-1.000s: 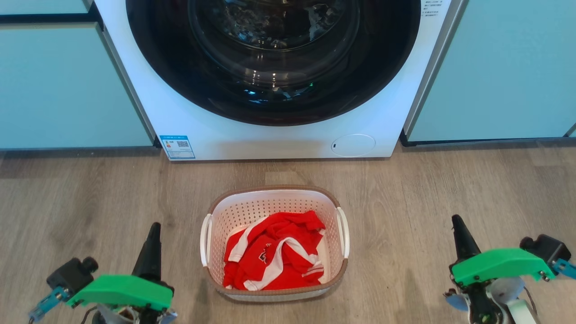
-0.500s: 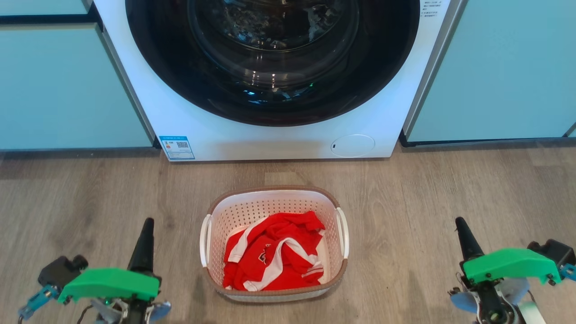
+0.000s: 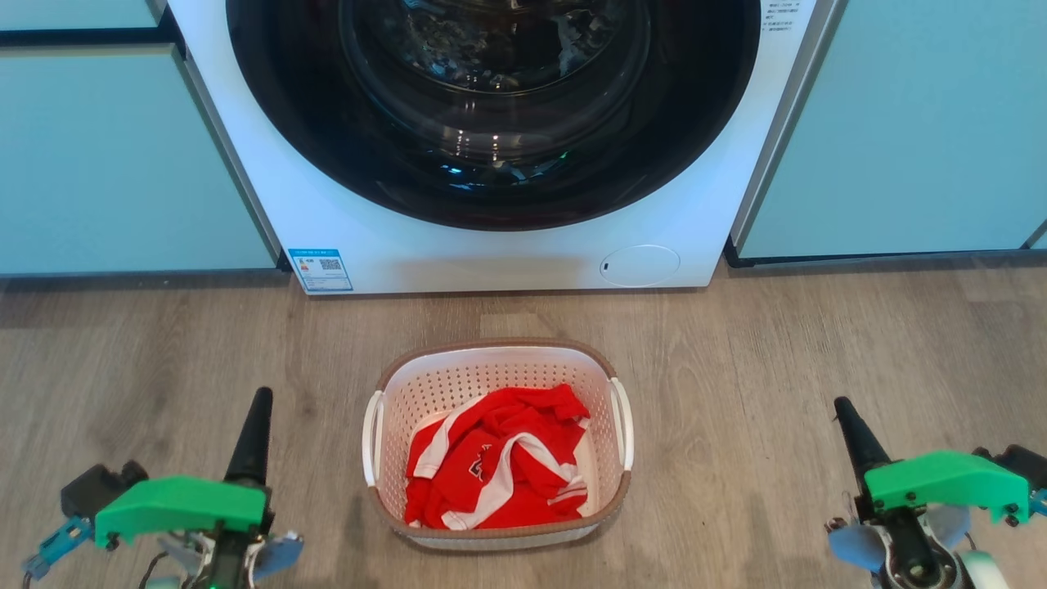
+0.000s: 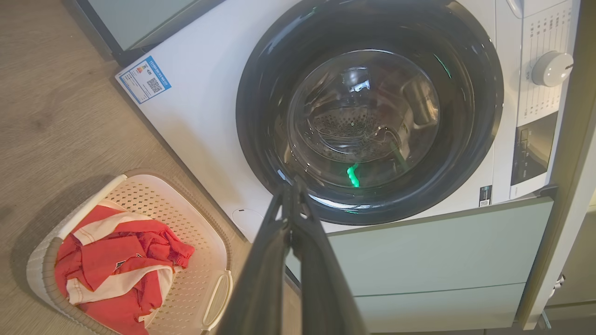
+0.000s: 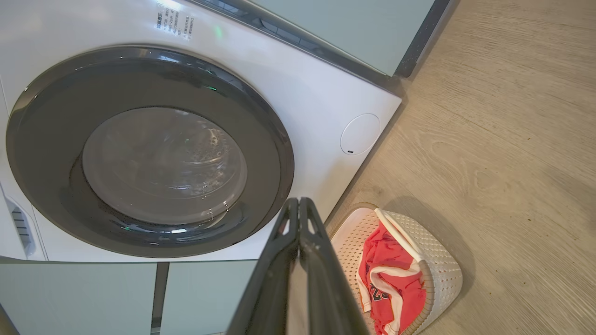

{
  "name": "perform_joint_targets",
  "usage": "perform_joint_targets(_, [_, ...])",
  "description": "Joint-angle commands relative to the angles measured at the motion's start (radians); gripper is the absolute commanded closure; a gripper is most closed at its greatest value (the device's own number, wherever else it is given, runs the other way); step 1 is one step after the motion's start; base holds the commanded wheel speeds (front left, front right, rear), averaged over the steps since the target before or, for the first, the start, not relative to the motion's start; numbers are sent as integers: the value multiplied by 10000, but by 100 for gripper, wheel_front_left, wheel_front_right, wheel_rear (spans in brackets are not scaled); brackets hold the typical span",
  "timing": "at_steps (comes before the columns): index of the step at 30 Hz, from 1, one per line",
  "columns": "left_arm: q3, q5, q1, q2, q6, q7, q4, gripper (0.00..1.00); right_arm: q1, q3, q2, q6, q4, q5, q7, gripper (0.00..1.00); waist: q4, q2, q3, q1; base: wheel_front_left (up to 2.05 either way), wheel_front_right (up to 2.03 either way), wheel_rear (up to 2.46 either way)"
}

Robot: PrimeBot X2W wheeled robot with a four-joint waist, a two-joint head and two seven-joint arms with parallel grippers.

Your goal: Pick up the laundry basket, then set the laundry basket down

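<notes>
My left tool [image 3: 260, 401] and right tool [image 3: 842, 406], both closed and empty, flank the laundry basket [image 3: 491, 372] on the floor [image 3: 777, 343].

Your head camera looks down toward the washer [image 3: 491, 255]. Both wrist cameras face it slantwise, sharing the basket [image 3: 497, 345].

laundry basket [image 3: 497, 536] sits between closed left gripper [image 3: 260, 397] and right gripper [image 3: 841, 405].

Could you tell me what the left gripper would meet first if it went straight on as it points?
Probably the washing machine's door, near its lower rim: the shut left gripper lines up with it in its wrist view, though depth is unclear. The laundry basket sits off to the side.
</notes>
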Motion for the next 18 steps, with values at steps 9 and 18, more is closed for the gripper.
perform_joint_targets(9, [543,-1179,-713,175,-117,323,-104,100,-685,-138,-147,56,-261,1038,327,100,-12,-1,-12,0,0,0,0])
perform_joint_targets(18, [742,-2205,-885,165,-129,595,47,100,-748,-340,-143,61,-222,1917,593,100,-24,-1,-24,0,0,0,0])
